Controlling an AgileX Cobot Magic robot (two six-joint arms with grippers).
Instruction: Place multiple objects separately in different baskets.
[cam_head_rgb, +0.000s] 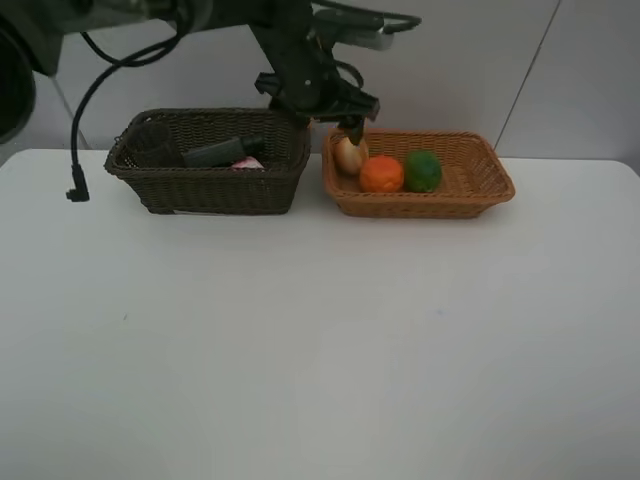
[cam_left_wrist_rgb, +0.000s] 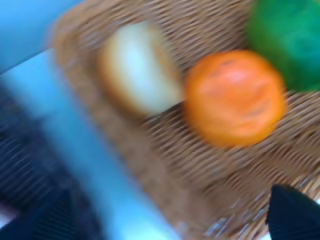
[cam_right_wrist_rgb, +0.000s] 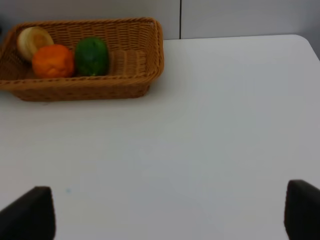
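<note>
The light orange-tan basket holds the peach, showing its pale side, the tangerine and the lime. The dark brown basket holds the dark green pump bottle, the pink bottle and the nearly black cup. My left gripper hangs just above the peach, open and empty. The blurred left wrist view shows the peach, tangerine and lime below the open gripper. My right gripper is open and empty over the table.
The two baskets stand side by side at the table's back edge, against a white wall. A black cable hangs from the left arm at the far left. The right wrist view shows the light basket with the three fruits.
</note>
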